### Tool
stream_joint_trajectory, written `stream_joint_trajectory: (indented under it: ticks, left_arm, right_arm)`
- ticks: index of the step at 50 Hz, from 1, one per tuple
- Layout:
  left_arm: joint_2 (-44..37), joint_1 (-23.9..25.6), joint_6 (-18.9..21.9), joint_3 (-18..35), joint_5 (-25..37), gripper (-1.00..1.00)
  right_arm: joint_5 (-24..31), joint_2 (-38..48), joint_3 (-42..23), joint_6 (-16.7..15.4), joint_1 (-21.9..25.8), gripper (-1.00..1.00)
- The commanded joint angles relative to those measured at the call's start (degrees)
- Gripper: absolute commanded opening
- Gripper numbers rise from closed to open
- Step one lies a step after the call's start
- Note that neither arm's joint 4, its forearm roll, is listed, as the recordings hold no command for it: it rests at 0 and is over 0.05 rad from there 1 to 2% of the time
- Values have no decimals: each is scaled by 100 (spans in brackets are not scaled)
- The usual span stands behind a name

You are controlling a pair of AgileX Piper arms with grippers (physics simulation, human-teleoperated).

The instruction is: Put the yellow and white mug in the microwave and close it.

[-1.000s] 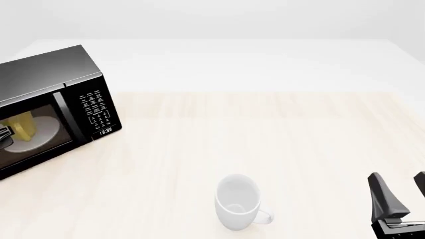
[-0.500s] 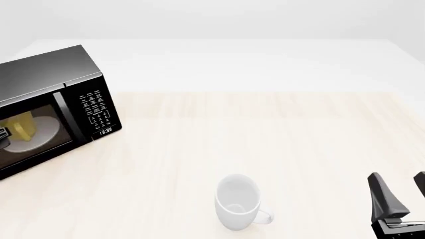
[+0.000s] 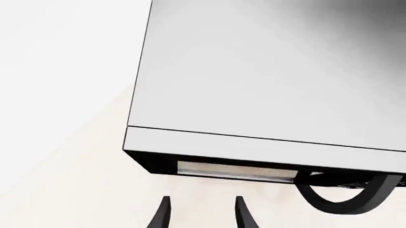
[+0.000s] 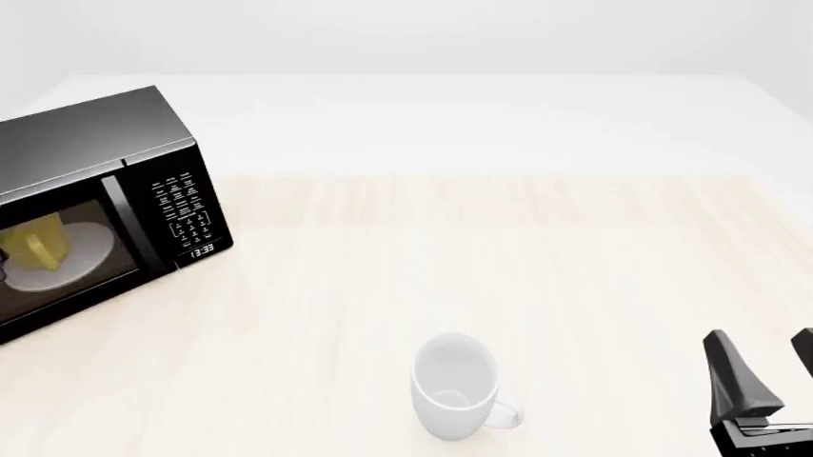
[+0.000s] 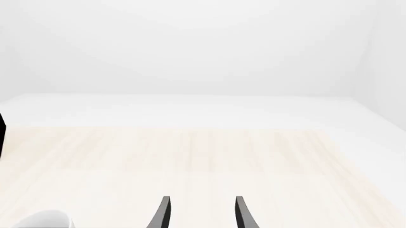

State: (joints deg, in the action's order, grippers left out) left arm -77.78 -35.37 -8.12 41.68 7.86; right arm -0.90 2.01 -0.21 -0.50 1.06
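Yellow and white mug point(image 4: 38, 243) sits on the turntable inside the microwave point(image 4: 114, 162); the door looks shut. Left end effector point(image 3: 201, 213) apart, empty; right end effector point(image 5: 201, 213) apart, idle.

The black microwave point(image 4: 102, 205) stands at the table's left edge, turned slightly, its button panel and clock facing forward-right. Inside, the yellow mug point(image 4: 34, 243) sits upright on the white turntable (white interior hardly visible).
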Motion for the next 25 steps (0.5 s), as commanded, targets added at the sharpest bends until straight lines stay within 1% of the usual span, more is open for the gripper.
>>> stream_joint_trajectory:
  ticks: [1, 5, 8, 15, 19, 25]
  left_arm:
    - [732, 180, -115, -67, 311, 100]
    - [941, 245, -139, -59, 432, 100]
    - [1265, 310, -124, -22, 585, 100]
    - [1623, 369, -196, 5, 818, 100]
    - [2006, 353, -139, 48, 1053, 100]
    - [2281, 315, -73, 63, 1272, 100]
  right_arm:
    - [-2, 4, 0, 0, 1, 100]
    - [-4, 6, 0, 0, 0, 100]
    - [-4, 6, 0, 0, 1, 100]
    - [-4, 6, 0, -1, 2, 100]
    - [-4, 6, 0, -2, 3, 100]
    - [-6, 11, 0, -1, 3, 100]
